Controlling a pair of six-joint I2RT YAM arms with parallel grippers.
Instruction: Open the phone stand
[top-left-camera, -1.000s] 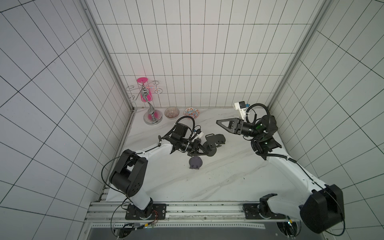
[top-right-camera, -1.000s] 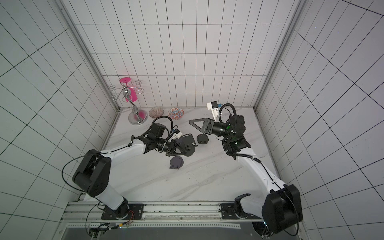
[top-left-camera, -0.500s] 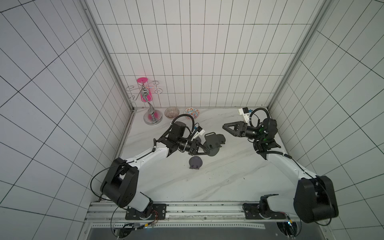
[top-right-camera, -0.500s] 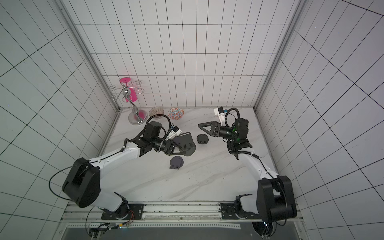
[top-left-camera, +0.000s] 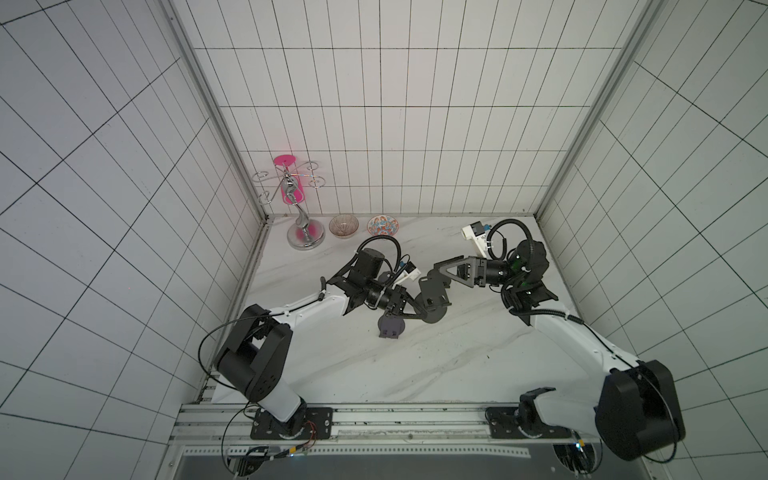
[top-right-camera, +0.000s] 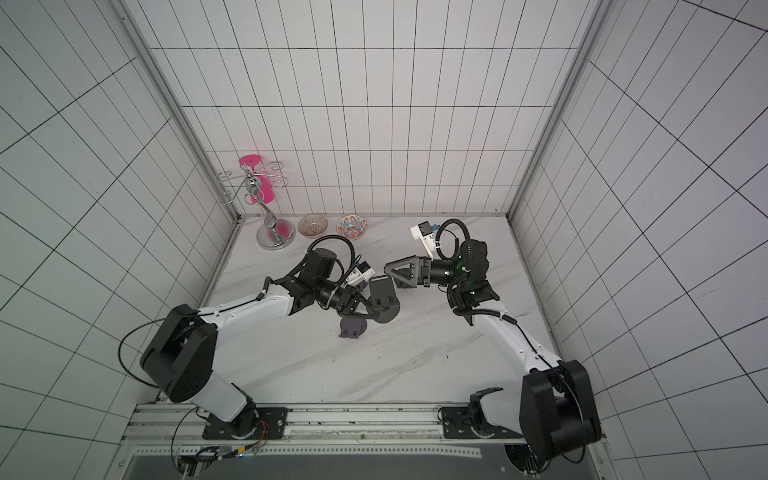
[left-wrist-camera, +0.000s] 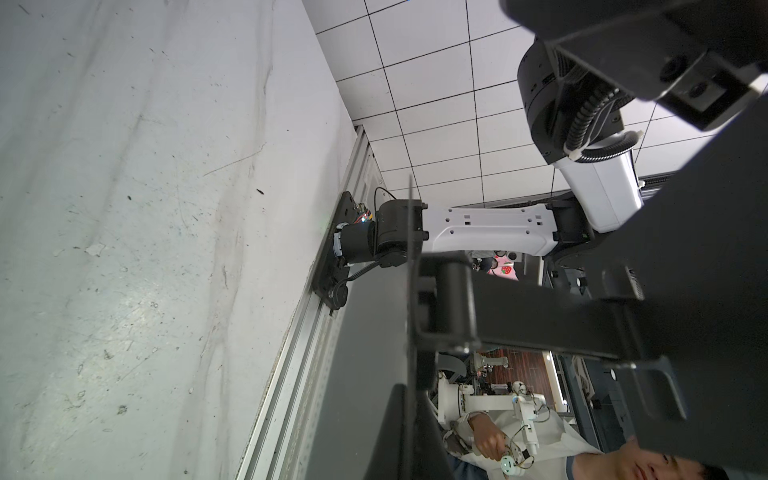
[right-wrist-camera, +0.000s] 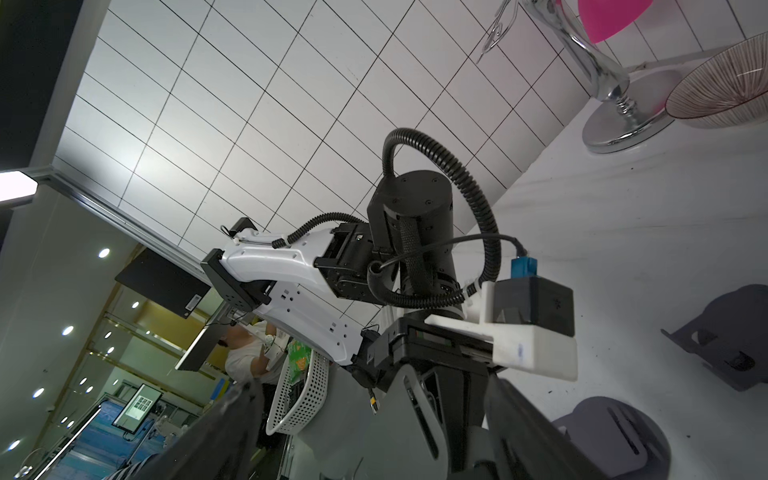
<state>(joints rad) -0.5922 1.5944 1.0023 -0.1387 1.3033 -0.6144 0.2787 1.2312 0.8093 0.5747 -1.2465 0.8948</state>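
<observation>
You grip the black phone stand (top-left-camera: 432, 291) by its base, mid-way across the table (top-left-camera: 436, 374), in the left gripper (top-left-camera: 409, 312); to unfold it, close your spread, empty right gripper (top-left-camera: 444, 272) on its plate and pivot

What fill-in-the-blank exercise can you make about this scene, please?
The left gripper holds the ____ phone stand, not the grey stand.
The right gripper has its jaws ____.
The cup on the chrome rack is ____.
Missing words: black, open, pink.
</observation>
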